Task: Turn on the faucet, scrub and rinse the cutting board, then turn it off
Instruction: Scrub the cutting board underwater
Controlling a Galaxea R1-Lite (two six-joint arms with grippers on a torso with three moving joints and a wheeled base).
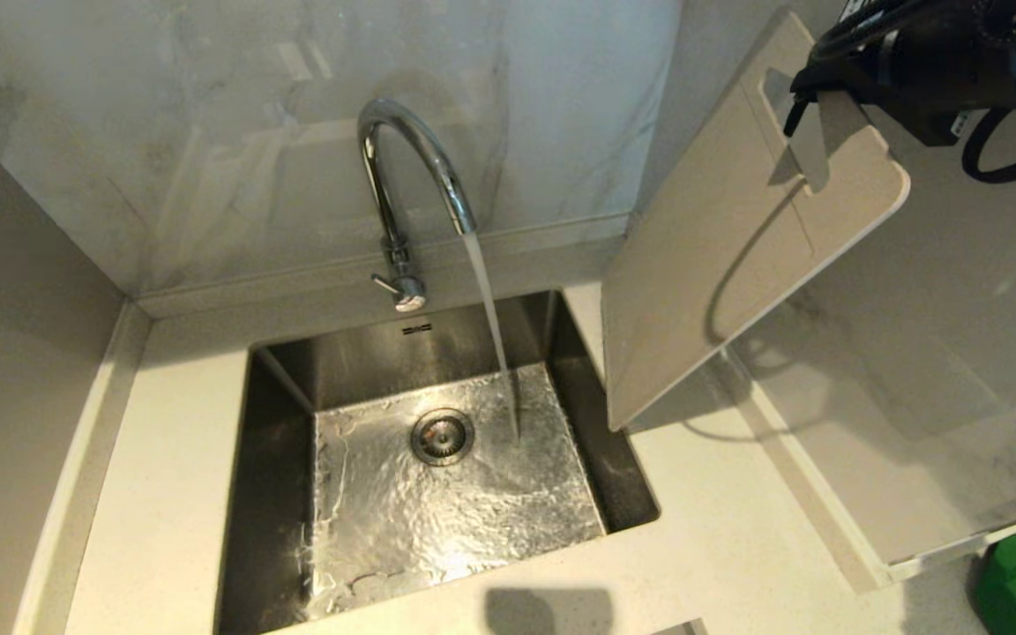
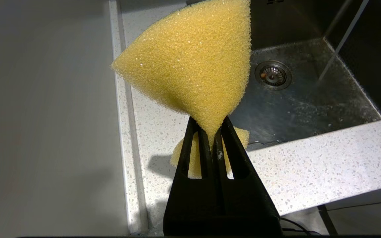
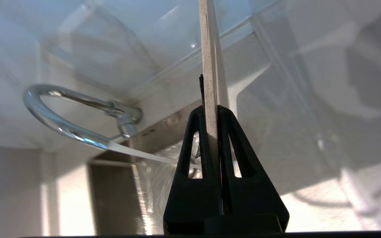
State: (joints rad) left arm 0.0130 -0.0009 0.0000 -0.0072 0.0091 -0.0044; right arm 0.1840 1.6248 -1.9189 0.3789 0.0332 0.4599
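Chrome faucet (image 1: 411, 168): pouring water into the sink (image 1: 279, 423).
Head view: cutting board (image 1: 728, 238) hanging tilted beside the sink, above the table (image 1: 720, 547).
Left wrist view: left tool (image 2: 212, 132) clenching a yellow sponge (image 2: 193, 62).
Right wrist view: right tool (image 3: 213, 112) gripping the board's edge.

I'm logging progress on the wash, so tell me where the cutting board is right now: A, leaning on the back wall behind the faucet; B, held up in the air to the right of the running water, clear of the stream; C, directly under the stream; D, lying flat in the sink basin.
B: the right gripper clamps the cutting board by its handle end, tilted beside the sink, while the faucet runs straight into the basin.
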